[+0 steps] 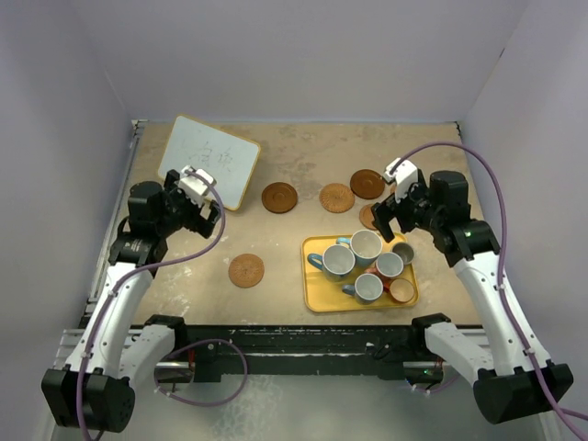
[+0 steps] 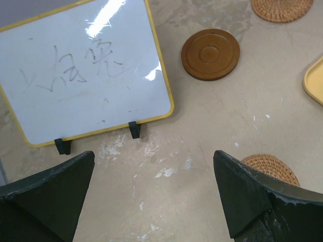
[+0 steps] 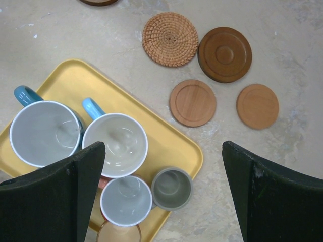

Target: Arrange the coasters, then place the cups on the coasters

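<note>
**Crowded tray, thin coasters: where this can slip**

Both claws hang released and empty. The left claw (image 2: 154, 166) is well left of the yellow rectangular plastic tray (image 1: 317, 299), and the right claw (image 3: 164, 148) is above its far-right corner.

My main worry is the six small handled ceramic cups (image 3: 115, 143), which are packed close together on that tray. I judge that closing on one rim could nudge or tip its neighbour. The handles point different ways and could foul a finger.

The flat round brown coasters (image 3: 192, 102) look thin, so a pinch off the beige table (image 1: 294, 152) may skid them instead of lifting. Four of them, one woven, one dark wood and two lighter wood, bunch just beyond the tray's far-right corner. A dark one lies beyond its far-left corner, and a woven one sits to its left.
</note>
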Robot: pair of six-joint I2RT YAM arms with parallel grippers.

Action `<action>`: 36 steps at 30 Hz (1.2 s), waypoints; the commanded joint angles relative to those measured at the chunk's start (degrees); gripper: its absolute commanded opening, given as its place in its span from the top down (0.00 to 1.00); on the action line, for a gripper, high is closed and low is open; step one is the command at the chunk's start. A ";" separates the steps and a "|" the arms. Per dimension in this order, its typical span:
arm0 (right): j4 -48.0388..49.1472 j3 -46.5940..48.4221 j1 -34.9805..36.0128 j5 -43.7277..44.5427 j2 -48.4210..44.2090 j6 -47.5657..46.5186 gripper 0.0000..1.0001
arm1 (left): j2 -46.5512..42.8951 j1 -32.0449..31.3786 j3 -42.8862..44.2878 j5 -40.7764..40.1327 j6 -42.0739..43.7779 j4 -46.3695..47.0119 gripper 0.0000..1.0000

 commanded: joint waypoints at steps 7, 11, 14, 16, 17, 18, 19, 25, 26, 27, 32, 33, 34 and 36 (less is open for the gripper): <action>4.01 -3.62 0.53 -1.71 -0.78 -0.05 0.00 | 7.78 -0.20 -1.84 9.41 6.18 4.56 0.01; 4.01 -4.46 0.53 -0.33 -1.49 0.01 0.00 | 12.56 -1.66 -1.47 10.08 6.17 8.05 0.04; 4.26 -5.00 0.45 0.90 -2.08 -0.05 0.00 | 16.30 -4.04 -0.69 9.29 6.33 10.48 0.05; 4.45 -5.22 0.44 1.33 -2.29 -0.13 0.00 | 18.54 -6.57 0.22 7.65 6.80 11.82 0.05; 4.45 -5.13 0.44 1.50 -2.30 -0.21 0.00 | 19.68 -8.37 0.63 6.71 7.04 12.59 0.06; 4.38 -5.12 0.44 1.76 -2.23 -0.20 0.00 | 20.75 -9.56 1.03 5.84 7.28 13.19 0.05; 4.32 -5.09 0.44 2.09 -2.10 -0.28 0.00 | 22.02 -10.64 1.42 5.70 7.35 13.61 0.05; 4.61 -5.41 0.10 3.91 -1.97 -0.88 0.00 | 31.47 -13.73 6.31 6.35 5.85 15.84 0.08; 4.63 -5.47 0.01 4.14 -1.88 -0.93 0.00 | 32.92 -14.06 7.28 6.45 5.49 16.32 0.09; 4.63 -5.53 -0.06 4.23 -1.78 -1.05 0.00 | 34.40 -14.40 8.41 6.54 5.22 16.78 0.10; 4.57 -5.58 -0.55 4.60 -0.87 -1.41 0.00 | 41.71 -16.35 12.61 6.01 4.23 17.71 0.13; 4.55 -5.64 -0.65 4.60 -0.69 -1.42 0.00 | 43.24 -16.70 13.39 5.64 4.09 17.85 0.14; 4.54 -5.63 -0.70 4.67 -0.57 -1.56 0.00 | 45.18 -17.16 14.22 5.10 4.08 17.86 0.15; 4.61 -5.59 -0.70 4.82 -0.46 -1.71 0.00 | 48.15 -17.89 15.95 4.21 4.07 17.93 0.16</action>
